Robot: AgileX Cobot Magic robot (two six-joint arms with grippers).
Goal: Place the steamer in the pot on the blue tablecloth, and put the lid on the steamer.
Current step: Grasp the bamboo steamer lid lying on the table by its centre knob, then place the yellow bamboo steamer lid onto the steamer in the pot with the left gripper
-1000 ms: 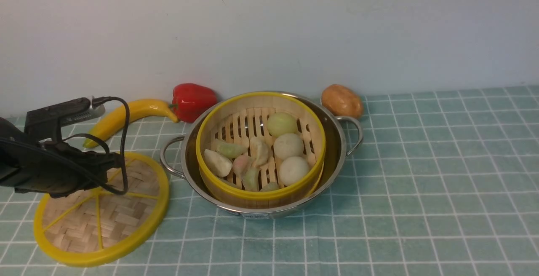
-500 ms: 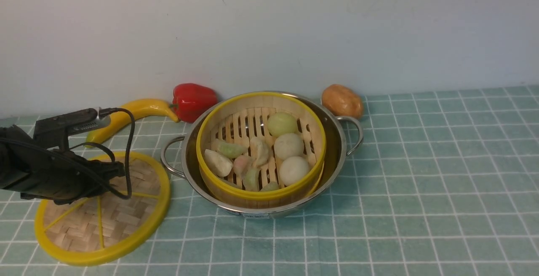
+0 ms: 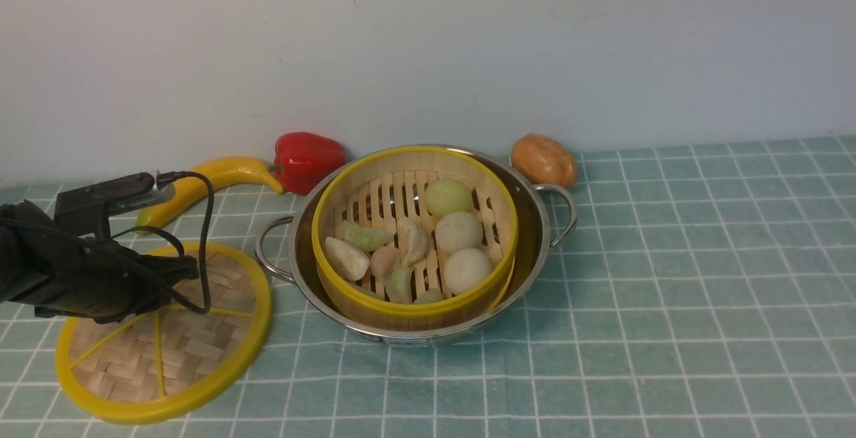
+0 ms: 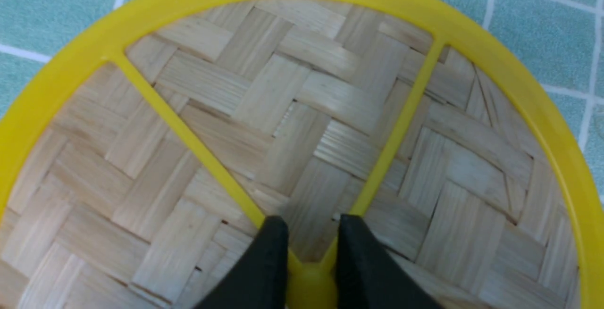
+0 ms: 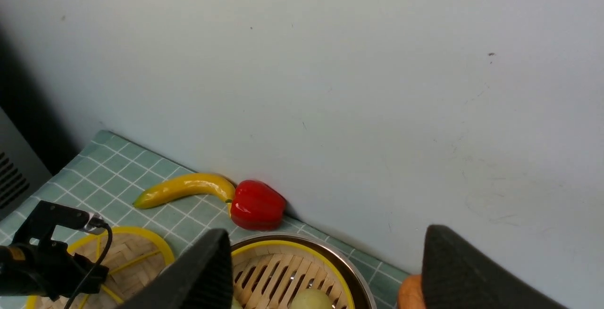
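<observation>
The steamer (image 3: 414, 307), with buns and dumplings inside, sits in the steel pot (image 3: 535, 224) on the blue tablecloth (image 3: 669, 291). The lid (image 3: 180, 358) lies flat on the cloth left of the pot. My left arm (image 3: 80, 271) reaches low over its middle. In the left wrist view my left gripper (image 4: 309, 233) is shut on the lid's (image 4: 283, 111) yellow centre knob, one black finger on each side. My right gripper (image 5: 325, 245) stands open and empty, raised high in front of the pot; it is out of the front view.
A yellow banana (image 3: 200, 187), a red pepper (image 3: 307, 160) and a brown potato (image 3: 543, 160) lie along the wall behind the pot. The pot's loop handles (image 3: 565, 214) stick out to either side. The checked cloth runs wide to the right.
My left arm has dropped lower onto the middle of the lid and then held still. The lid, pot and steamer have stayed in place.
</observation>
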